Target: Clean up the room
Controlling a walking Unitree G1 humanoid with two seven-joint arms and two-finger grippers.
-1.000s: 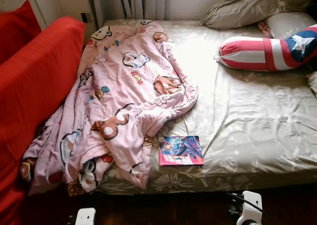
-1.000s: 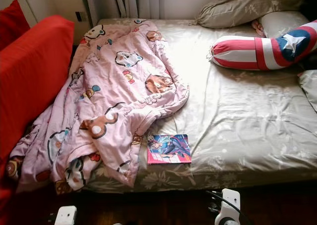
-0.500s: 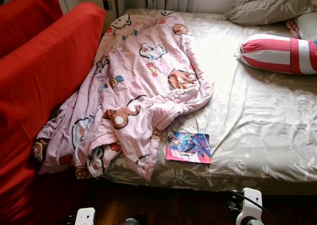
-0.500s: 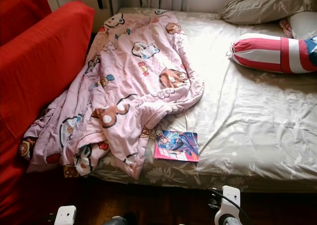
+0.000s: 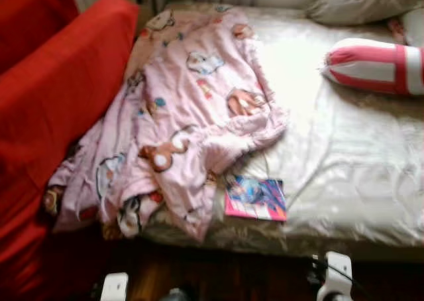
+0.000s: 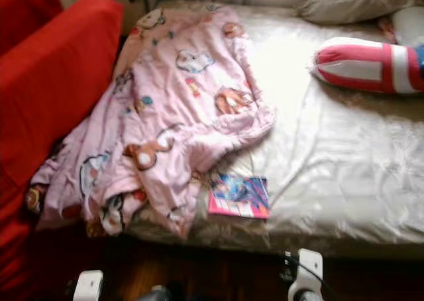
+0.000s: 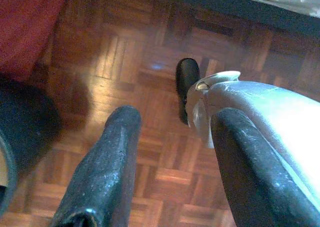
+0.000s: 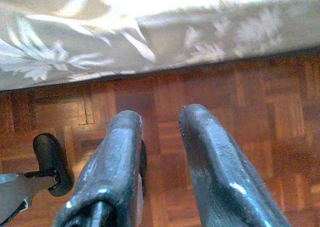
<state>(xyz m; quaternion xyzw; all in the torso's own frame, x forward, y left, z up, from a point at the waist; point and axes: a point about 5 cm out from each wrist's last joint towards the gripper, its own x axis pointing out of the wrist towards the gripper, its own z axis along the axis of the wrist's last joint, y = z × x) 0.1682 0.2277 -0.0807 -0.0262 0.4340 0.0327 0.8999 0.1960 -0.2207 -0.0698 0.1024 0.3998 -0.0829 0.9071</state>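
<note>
A crumpled pink cartoon-print blanket (image 5: 192,109) covers the left half of the bed (image 5: 344,168), and its lower end hangs over the front edge. A colourful comic book (image 5: 256,199) lies flat near the bed's front edge, just right of the blanket. Both arms hang low in front of the bed. My left gripper (image 7: 172,122) is open above the parquet floor (image 7: 125,62), holding nothing. My right gripper (image 8: 160,117) is open with a narrow gap, over the floor beside the bed's floral skirt (image 8: 150,42).
A red sofa (image 5: 53,109) stands close against the bed's left side. A red, white and blue bolster (image 5: 374,65) and a beige pillow (image 5: 358,2) lie at the bed's far right. Dark parquet runs along the front of the bed.
The whole picture has shifted and is now blurred, so the camera moved. The blanket, book and pillows lie as before. Both arms stay low.
</note>
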